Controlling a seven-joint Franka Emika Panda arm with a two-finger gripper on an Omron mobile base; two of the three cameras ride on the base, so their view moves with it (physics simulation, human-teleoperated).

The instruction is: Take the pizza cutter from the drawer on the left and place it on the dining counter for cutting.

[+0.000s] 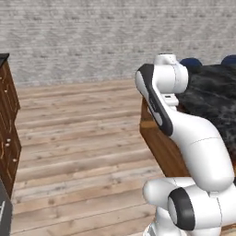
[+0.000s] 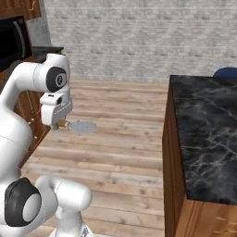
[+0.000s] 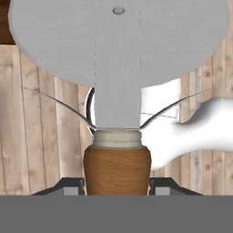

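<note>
A: How far along is it?

B: The pizza cutter (image 3: 117, 63) is already out of the drawer. The gripper (image 2: 59, 123) has its fingers (image 3: 68, 185) pinching the brown wooden handle, one on each side, and the silver wheel sticks out ahead of the hand, over the plank floor (image 2: 115, 143).

A: So the fetching is done?

B: I'd say so. What's left is the carry and the set-down. The dining counter (image 2: 208, 134), that black marble tabletop with pale veins, sits well apart from the cutter, off to the arm's right, and the cutter is not yet over it.

A: Any brand, label or lettering?

B: None that I can read. The blade is plain grey with one small rivet, and the handle is bare wood.
</note>
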